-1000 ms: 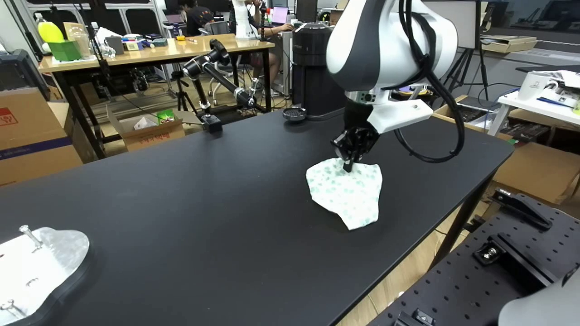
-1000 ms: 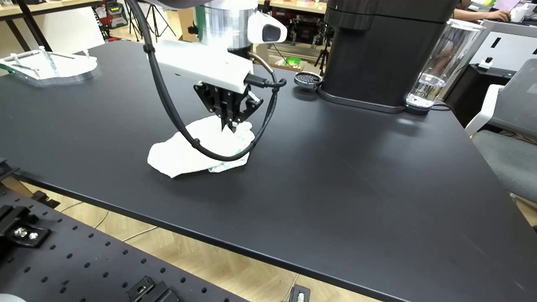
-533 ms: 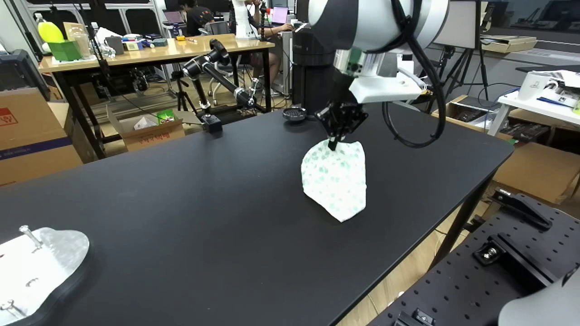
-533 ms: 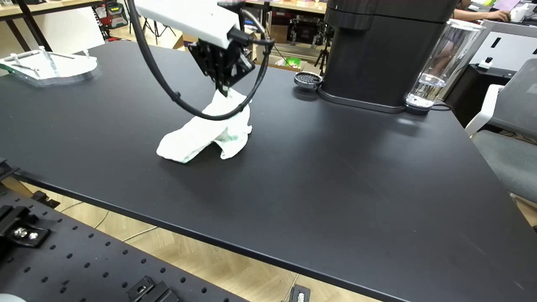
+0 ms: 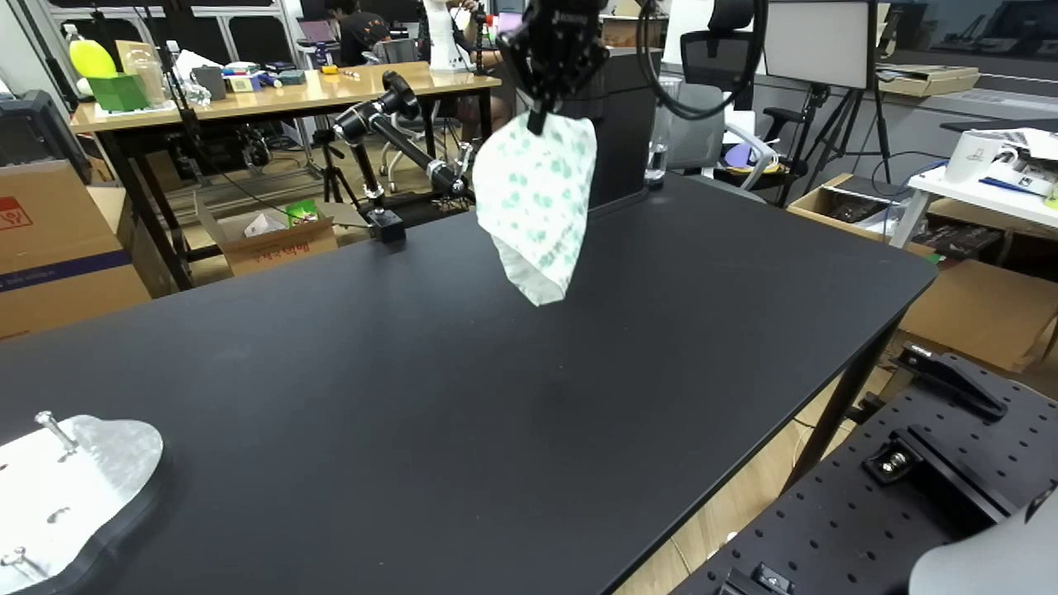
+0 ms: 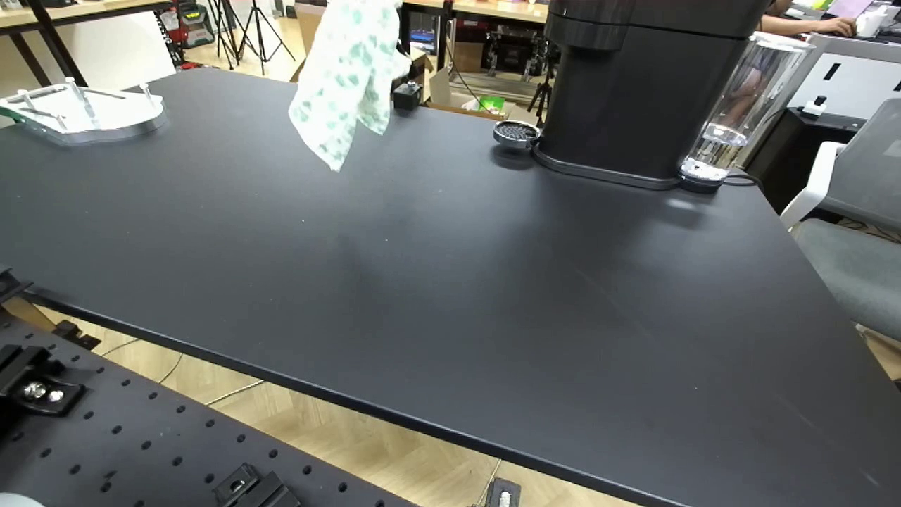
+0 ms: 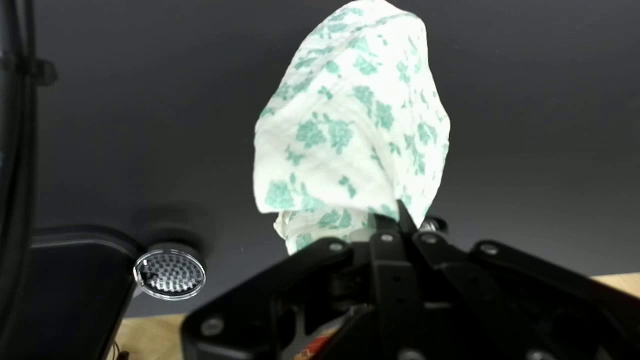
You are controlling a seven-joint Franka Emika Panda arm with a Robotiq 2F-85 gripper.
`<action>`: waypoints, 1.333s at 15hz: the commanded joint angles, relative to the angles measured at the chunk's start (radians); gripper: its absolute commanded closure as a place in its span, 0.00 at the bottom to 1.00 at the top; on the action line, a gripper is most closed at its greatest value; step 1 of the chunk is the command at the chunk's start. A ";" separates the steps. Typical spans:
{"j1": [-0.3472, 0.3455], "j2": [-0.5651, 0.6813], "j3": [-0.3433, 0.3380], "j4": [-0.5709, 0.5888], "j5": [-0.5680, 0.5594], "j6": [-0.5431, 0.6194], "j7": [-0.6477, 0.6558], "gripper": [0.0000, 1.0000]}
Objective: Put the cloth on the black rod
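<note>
The cloth, white with green flowers, hangs in the air above the table in both exterior views (image 5: 537, 194) (image 6: 348, 77) and fills the upper middle of the wrist view (image 7: 350, 110). My gripper (image 5: 537, 124) is shut on its upper part; its fingertips also show in the wrist view (image 7: 397, 215). The black rod (image 5: 405, 145) is a jointed arm on a stand at the table's far edge, left of the cloth in that exterior view. In an exterior view only its base (image 6: 407, 96) shows, right of the cloth. There the gripper is out of view.
A tall black machine (image 6: 633, 98) stands at the table's far edge, with a round metal piece (image 6: 516, 134) beside it and a clear container (image 6: 718, 141). A silver plate with upright pegs (image 5: 91, 471) lies on the table. A pegboard surface (image 5: 934, 463) borders the near side.
The cloth has been lifted from the table and now hangs free. The gripper has risen with it and moved toward the far edge, leftward in an exterior view.
</note>
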 commanded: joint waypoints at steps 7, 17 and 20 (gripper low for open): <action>0.080 0.024 -0.005 0.339 -0.029 -0.186 0.135 1.00; 0.076 0.201 -0.016 0.335 -0.013 -0.047 0.171 1.00; 0.081 0.262 -0.012 0.339 -0.006 0.040 0.202 1.00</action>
